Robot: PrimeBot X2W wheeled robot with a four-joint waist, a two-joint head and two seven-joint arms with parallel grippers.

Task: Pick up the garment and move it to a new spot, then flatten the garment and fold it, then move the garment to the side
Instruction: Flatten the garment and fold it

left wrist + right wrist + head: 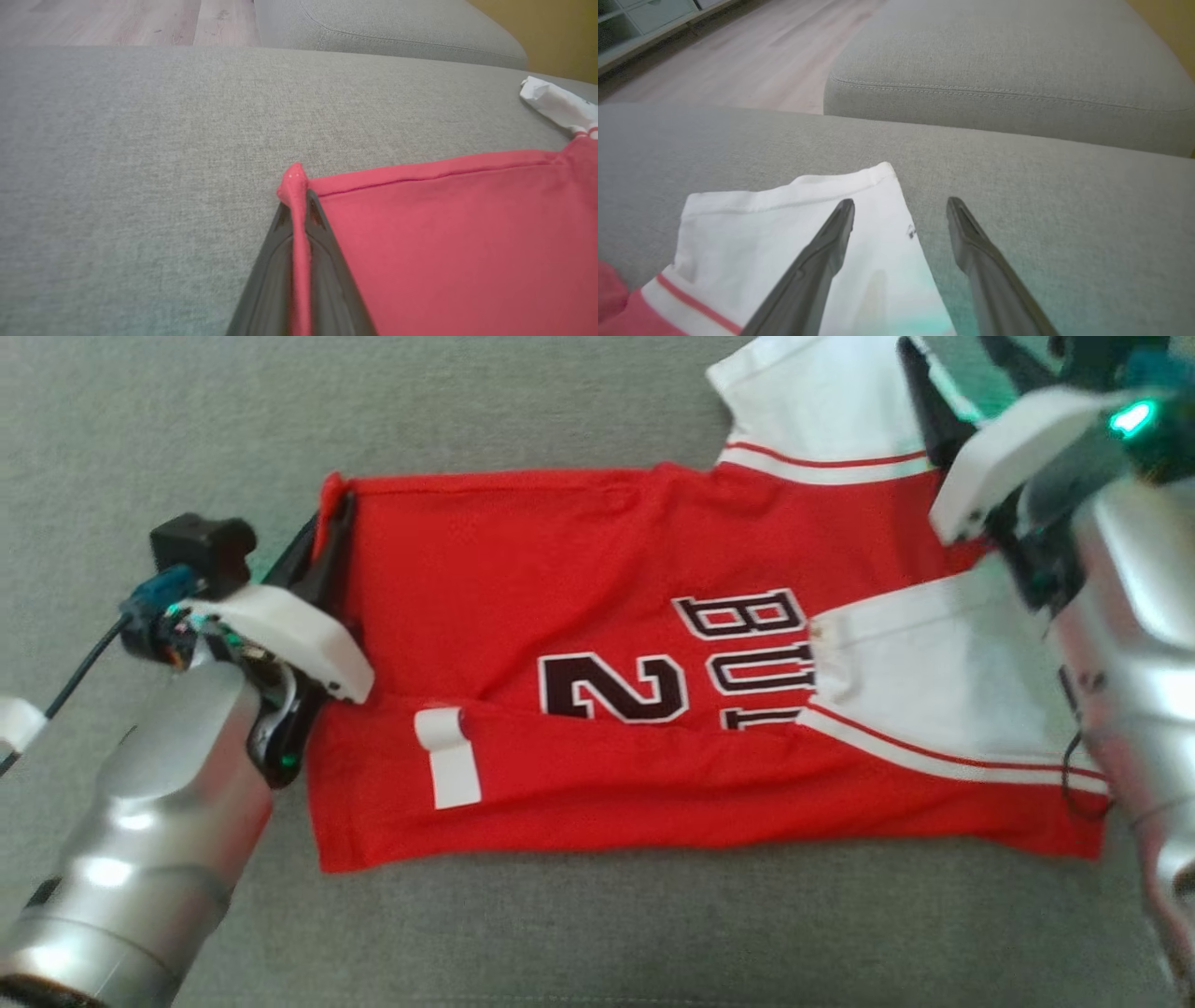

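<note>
Red jersey [597,644] lies spread on the grey cushion [560,411], its hem end toward the robot's left and its white sleeves toward the right, with a long flap along the near edge that looks folded over the number. The left gripper [294,205] is closed on the far hem corner [293,179], a thin ridge of cloth pinched upright between its fingers. The right gripper [901,201] is open above the far sleeve [784,219], one finger over the white cloth and the other over bare cushion, with the sleeve's edge between them and nothing held. The weak point seems to be that only one end is secured. If the left arm lifts or pulls before the right has closed, the jersey would likely swing about the pinched corner, skew across the cushion and lose the fold at the near edge. The pinch itself is narrow, so a quick tug could slide the hem out, or carry only the top layer and leave the lower one behind. On the right, closing from this position might catch just the sleeve's edge, which would probably slip free under load, or nip the cushion fabric along with it if the fingers press down too far.
</note>
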